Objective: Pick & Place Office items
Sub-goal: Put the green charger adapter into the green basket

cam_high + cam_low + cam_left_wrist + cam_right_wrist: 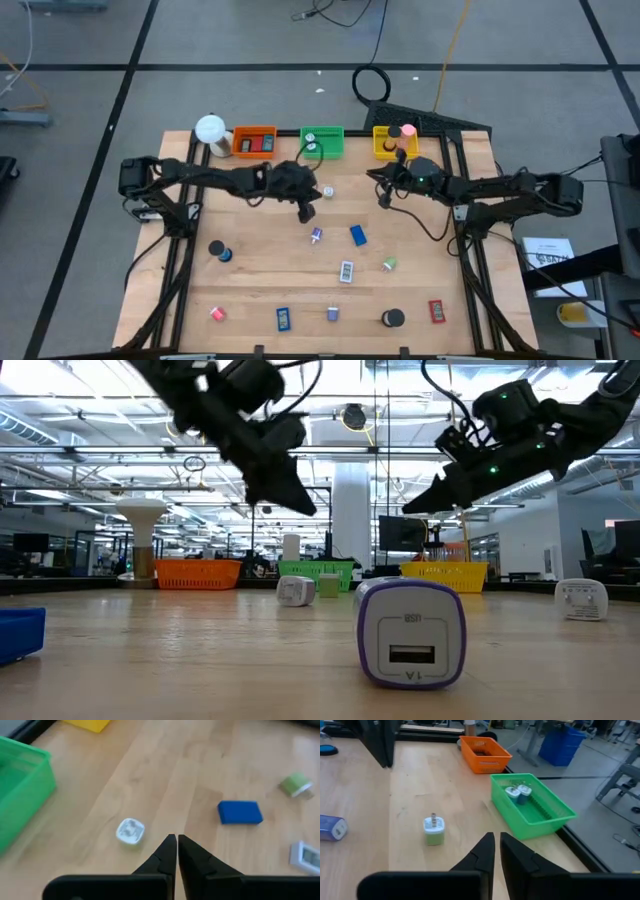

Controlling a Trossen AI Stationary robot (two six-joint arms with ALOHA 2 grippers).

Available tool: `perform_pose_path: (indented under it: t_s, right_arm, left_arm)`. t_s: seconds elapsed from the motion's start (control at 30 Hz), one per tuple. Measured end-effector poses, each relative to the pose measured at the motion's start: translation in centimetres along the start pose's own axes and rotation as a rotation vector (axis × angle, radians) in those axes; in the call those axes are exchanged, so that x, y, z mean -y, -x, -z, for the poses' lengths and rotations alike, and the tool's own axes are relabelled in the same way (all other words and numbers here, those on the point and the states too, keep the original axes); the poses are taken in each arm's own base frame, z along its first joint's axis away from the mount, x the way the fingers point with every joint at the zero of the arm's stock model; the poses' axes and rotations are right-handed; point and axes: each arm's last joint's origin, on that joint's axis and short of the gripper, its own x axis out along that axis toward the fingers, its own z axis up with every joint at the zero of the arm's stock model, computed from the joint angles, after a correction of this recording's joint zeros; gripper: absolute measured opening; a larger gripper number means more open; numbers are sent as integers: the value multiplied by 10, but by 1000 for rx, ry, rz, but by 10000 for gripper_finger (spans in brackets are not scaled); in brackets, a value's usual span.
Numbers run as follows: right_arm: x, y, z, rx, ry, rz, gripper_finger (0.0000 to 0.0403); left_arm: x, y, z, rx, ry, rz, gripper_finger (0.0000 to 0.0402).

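Observation:
Small office items lie scattered on the wooden table [250, 290]: a white plug-like piece [327, 190] [130, 830] [433, 830], a purple-and-white piece [316, 235] [411, 632], a blue rectangle [358, 235] [240, 812], a green bit [389, 264], a black roll [218, 251] and others along the near edge. My left gripper [305, 207] [176, 840] hovers shut, just left of the white piece. My right gripper [383, 196] [496, 838] hovers shut to the right of that piece. In the low view both grippers [298, 500] [415, 508] hang above the table.
Along the far edge stand an orange tray [254, 141], a green tray [321, 143] [532, 805] with two small pieces inside, a yellow tray [393, 142] holding a pink roll, and a white ball lamp [211, 129]. Near edge: pink bit [217, 313], blue rectangle [283, 318], black roll [392, 318], red rectangle [436, 311].

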Motion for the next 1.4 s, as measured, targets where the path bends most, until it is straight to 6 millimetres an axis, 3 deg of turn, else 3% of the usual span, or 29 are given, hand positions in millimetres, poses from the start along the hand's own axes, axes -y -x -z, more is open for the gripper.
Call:
perform_pose_path:
  t_s: [0.2,0.3,0.5,0.7,1.03,1.4]
  right_arm:
    - [7,11,6,9,-2,35,2]
    - [10,14,9,8,-6,49,1]
    - [11,15,10,4,-12,54,1]
    - [11,15,10,4,-12,51,1]
    - [11,15,10,4,-10,50,1]
    - [11,15,10,3,-4,50,1]
  left_arm:
    - [-1,13,-30,-104,-11,-38,93]
    - [-7,6,-35,-152,0,-56,142]
    - [-25,-19,-43,-221,-19,-65,230]
    - [-33,-50,-47,-334,-174,-54,284]
    - [-36,-84,-42,-411,-340,-21,293]
    - [-36,-90,-41,-397,-352,-15,242]
